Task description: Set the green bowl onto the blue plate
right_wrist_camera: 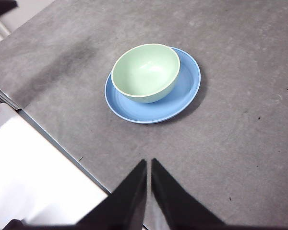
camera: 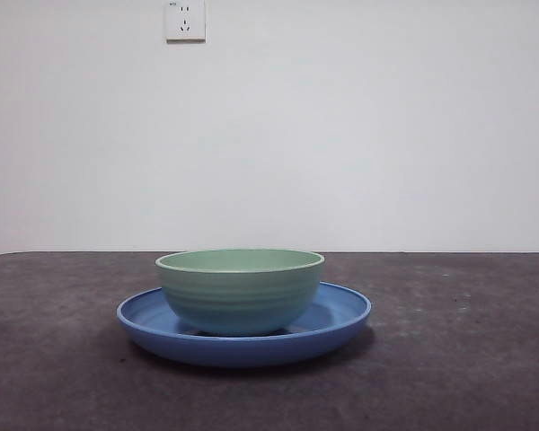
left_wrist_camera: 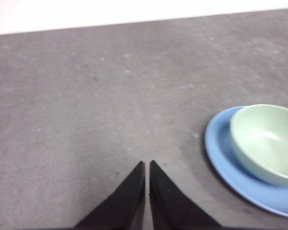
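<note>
Front view: the green bowl (camera: 240,289) sits upright on the blue plate (camera: 346,316), low in the middle of the frame, a touch left of the plate's centre. The plate rests flat on the dark grey table (camera: 467,359). Behind is a pale wall with a white socket (camera: 185,20) at the top, left of centre. No arm shows here.

Left wrist view: the left gripper (left_wrist_camera: 147,165) rises at the bottom centre, its two black jaws drawn almost together with only a thin slit between them, holding nothing. The bowl (left_wrist_camera: 266,141) and plate (left_wrist_camera: 221,151) lie at the right edge, well apart from it.

Right wrist view: the right gripper (right_wrist_camera: 149,163) likewise has its jaws nearly closed and empty, at bottom centre. Bowl (right_wrist_camera: 145,72) on plate (right_wrist_camera: 185,93) sits in the upper middle, the bowl shifted toward the plate's left rim. The table edge (right_wrist_camera: 62,143) runs diagonally at lower left.
</note>
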Controlling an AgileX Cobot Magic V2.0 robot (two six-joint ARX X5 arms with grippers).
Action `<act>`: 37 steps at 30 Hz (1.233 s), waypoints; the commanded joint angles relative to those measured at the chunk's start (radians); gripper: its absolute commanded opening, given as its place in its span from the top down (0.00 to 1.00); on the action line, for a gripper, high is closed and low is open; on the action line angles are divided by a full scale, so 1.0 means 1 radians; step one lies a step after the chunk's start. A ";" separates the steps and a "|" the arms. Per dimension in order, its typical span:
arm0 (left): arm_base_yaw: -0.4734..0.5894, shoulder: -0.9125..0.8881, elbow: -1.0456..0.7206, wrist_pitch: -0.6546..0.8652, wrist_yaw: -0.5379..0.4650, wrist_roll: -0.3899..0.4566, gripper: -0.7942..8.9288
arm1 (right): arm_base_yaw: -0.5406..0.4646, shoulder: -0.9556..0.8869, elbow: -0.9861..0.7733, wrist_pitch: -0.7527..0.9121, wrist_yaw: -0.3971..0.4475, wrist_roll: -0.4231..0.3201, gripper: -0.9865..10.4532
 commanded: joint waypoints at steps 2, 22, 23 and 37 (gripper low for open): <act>0.005 -0.074 -0.181 0.181 -0.061 -0.036 0.90 | 0.007 0.002 0.005 0.010 0.000 0.006 0.90; 0.006 -0.320 -0.452 0.282 -0.188 -0.101 0.90 | 0.007 0.002 0.005 0.010 0.000 0.006 0.90; 0.006 -0.323 -0.452 0.282 -0.193 -0.101 0.90 | 0.007 0.002 0.005 0.010 0.000 0.006 0.90; 0.031 -0.342 -0.454 0.281 -0.247 -0.103 0.90 | 0.007 0.002 0.005 0.010 0.000 0.006 0.90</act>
